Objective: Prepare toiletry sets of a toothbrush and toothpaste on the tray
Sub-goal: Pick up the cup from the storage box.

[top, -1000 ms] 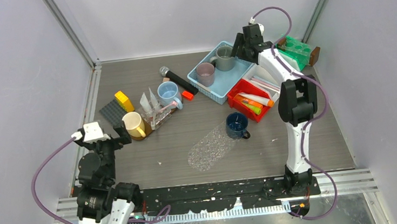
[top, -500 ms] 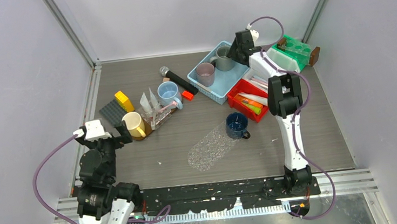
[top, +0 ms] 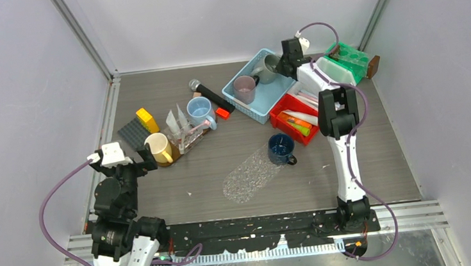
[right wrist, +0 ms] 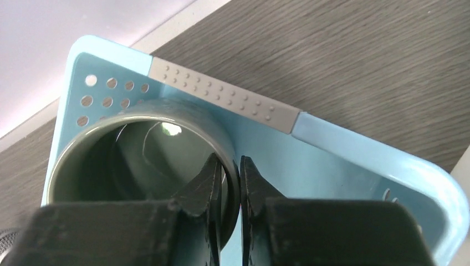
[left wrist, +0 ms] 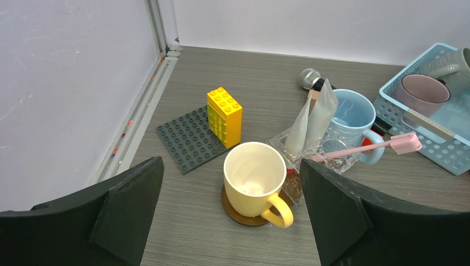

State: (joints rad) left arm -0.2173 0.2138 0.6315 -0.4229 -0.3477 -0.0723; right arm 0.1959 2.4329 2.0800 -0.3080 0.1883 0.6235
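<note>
Closed nearly together, the jaws of the right gripper point(right wrist: 227, 166) pinch the wall of the grey mug point(right wrist: 166, 111), one finger inside the rim and one outside. In the top view that mug sits in the far corner of the blue basket point(top: 242, 104), upper right of centre, and looks tilted rather than upright. The jaws of the left gripper point(left wrist: 230, 183) stand wide apart and hold nothing, poised above the yellow mug point(left wrist: 255, 177) at lower left.

The toothpaste tubes point(top: 300, 120) lie in the red bin point(top: 281, 113) just below the basket in the frame, with pale toothbrushes point(top: 310, 97) at its far side. A pink toothbrush point(left wrist: 363, 148) rests across the clear wrappers beside the light blue mug, left of centre.

No set looks assembled yet. The step in hand seems to be clearing the grey mug out of the basket, which probably serves as the tray. Next, the mug likely needs lifting clear of the basket wall without knocking the pink mug point(top: 244, 88) beside it.
</note>
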